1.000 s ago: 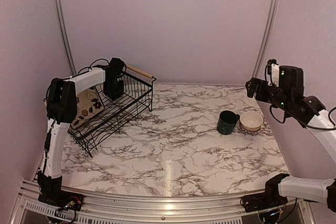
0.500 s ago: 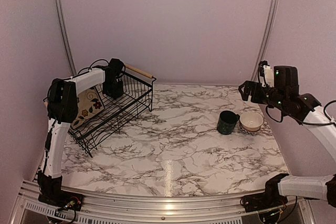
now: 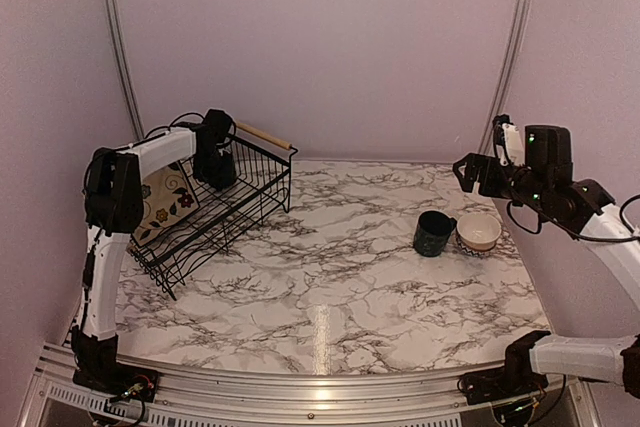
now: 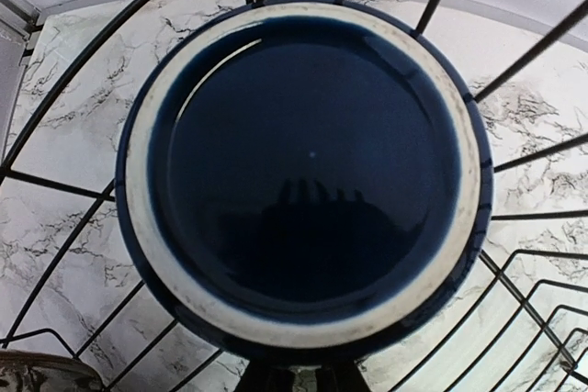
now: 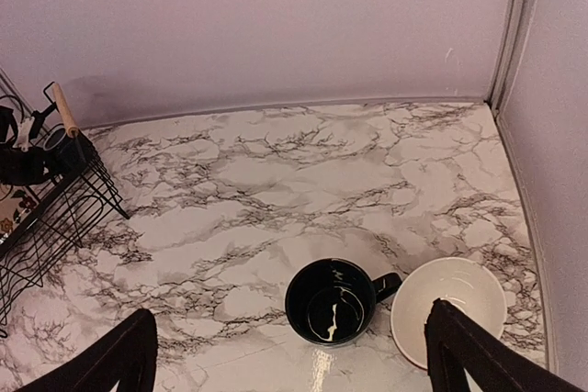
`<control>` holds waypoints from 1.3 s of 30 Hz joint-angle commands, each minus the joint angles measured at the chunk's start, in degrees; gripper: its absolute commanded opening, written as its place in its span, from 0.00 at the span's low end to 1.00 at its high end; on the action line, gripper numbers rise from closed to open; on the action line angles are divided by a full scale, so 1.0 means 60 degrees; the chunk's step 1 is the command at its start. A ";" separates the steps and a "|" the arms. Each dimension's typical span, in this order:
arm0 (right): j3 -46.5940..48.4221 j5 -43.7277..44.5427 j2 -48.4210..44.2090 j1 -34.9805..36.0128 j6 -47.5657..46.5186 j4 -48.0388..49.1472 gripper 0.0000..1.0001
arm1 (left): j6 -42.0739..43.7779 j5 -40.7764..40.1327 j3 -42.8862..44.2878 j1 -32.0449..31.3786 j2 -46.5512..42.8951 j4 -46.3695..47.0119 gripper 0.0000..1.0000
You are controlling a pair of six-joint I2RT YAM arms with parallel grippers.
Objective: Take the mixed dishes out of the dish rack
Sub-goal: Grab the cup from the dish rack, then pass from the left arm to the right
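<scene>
Left gripper [image 3: 217,173] inside the dish rack [image 3: 215,212] at ten o'clock, right over a mug [image 4: 303,172].
Its fingers grip the mug; right gripper [image 3: 472,172] gapes wide above the second mug [image 3: 433,233] and bowl [image 3: 479,232] at three o'clock.

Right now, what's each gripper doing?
Left gripper: gripping a mug, down in the dish rack.
Right gripper: open, empty.

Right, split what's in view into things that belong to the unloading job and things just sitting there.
Job:
black wire dish rack with wooden handles
square cream flowered plate, in the rack
round dark blue cream-rimmed mug, in the rack
dark mug, out on the table
cream bowl beside it

Just there:
white marble-pattern table
lilac back wall
</scene>
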 commanded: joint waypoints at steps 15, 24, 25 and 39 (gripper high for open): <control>-0.0012 -0.0433 -0.0238 0.0006 0.0103 0.0073 0.98 | -0.0470 0.0917 -0.2221 -0.0327 -0.4190 -0.0069 0.00; -0.0048 -0.1041 -0.0018 0.0014 0.0214 0.0273 0.98 | -0.0766 0.2978 -0.4402 -0.0451 -0.7276 0.1195 0.00; -0.0053 -0.1139 0.0039 0.0014 0.0250 0.0318 0.98 | -0.0799 0.3195 -0.4589 -0.0469 -0.7612 0.1323 0.00; -0.0733 -0.3676 0.0658 0.0264 0.1507 0.2307 0.99 | -0.4555 0.7950 -0.9563 -0.1774 -1.1150 0.9296 0.00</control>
